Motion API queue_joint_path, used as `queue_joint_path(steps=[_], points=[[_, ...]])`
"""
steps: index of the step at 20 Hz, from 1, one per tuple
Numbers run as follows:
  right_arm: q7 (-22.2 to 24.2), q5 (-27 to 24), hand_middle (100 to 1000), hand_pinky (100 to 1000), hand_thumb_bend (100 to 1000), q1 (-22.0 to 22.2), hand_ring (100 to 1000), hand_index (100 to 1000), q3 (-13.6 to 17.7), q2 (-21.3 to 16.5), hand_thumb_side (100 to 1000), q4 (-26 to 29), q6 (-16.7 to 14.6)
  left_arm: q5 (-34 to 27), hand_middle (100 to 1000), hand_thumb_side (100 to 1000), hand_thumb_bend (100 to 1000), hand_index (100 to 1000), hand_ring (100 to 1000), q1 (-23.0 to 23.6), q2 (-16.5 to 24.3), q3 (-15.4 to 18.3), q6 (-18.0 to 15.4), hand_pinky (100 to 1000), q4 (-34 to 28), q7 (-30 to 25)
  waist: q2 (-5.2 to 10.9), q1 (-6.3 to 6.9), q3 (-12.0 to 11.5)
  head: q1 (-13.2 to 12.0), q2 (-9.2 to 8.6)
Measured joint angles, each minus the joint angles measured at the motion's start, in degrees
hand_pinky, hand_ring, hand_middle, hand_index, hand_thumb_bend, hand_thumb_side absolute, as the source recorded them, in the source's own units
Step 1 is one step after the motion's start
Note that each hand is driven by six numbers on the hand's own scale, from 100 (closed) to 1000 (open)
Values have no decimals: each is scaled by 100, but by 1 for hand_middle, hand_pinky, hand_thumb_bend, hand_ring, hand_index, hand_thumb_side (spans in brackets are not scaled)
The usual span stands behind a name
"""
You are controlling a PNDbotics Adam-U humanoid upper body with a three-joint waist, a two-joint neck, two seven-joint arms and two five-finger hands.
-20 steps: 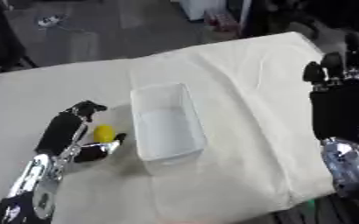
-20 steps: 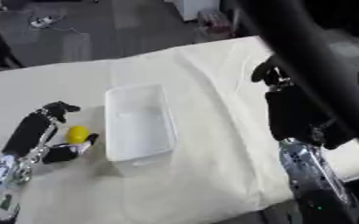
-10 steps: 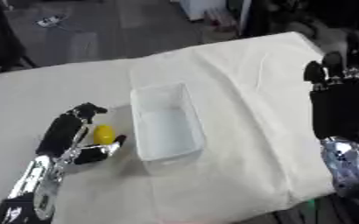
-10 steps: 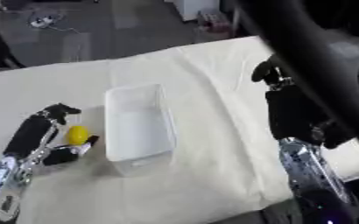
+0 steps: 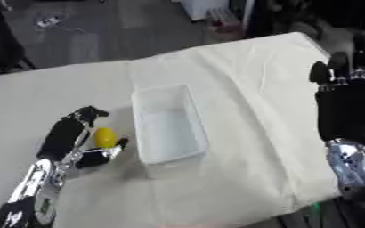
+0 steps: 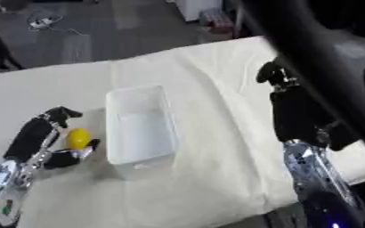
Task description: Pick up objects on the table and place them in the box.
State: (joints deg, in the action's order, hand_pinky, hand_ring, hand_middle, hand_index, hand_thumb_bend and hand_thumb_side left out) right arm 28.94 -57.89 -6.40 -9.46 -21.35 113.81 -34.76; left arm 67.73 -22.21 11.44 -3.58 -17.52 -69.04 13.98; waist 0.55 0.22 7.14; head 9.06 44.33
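Yellow ball-ish object (image 5: 104, 137) sits on the cloth between my left hand's (image 5: 70, 139) fingers and thumb, just beside the box's left wall. Fingers curve over the far side of it and the thumb (image 5: 106, 152) comes in from the near side. I can't tell whether they touch it or whether it's off the cloth at all. I read this as closing in for the pick, not a finished grasp.

White plastic box (image 5: 187, 152) is next out, a long rectangular tub lying mid-table. Inside looks bare to me, nothing placed yet. So progress on the task: zero items in the box, one item being worked.

My right hand (image 5: 347, 103) is idle at the right edge, well apart from box and object, fingers straight and pointing up, holding nothing.

Cream tablecloth (image 5: 248, 75) covers the rest out to the far edge. I see no other loose objects on it, so the yellow one may be the only thing left to move; parts of the table are hidden behind my right arm, so I won't swear to that.

Remaining, by my judgement: finish the grasp, lift, carry right over the near wall, release into the tub.
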Motion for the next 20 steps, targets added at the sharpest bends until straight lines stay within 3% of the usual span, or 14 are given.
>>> queue_joint_path(steps=[20], points=[[18,-243,749,535,181,-68,610,746,-1,-43,1000,0,18,7,650,704,339,771,539,0,-2,-1,18,430,392,-9,0,15,25,1,0]])
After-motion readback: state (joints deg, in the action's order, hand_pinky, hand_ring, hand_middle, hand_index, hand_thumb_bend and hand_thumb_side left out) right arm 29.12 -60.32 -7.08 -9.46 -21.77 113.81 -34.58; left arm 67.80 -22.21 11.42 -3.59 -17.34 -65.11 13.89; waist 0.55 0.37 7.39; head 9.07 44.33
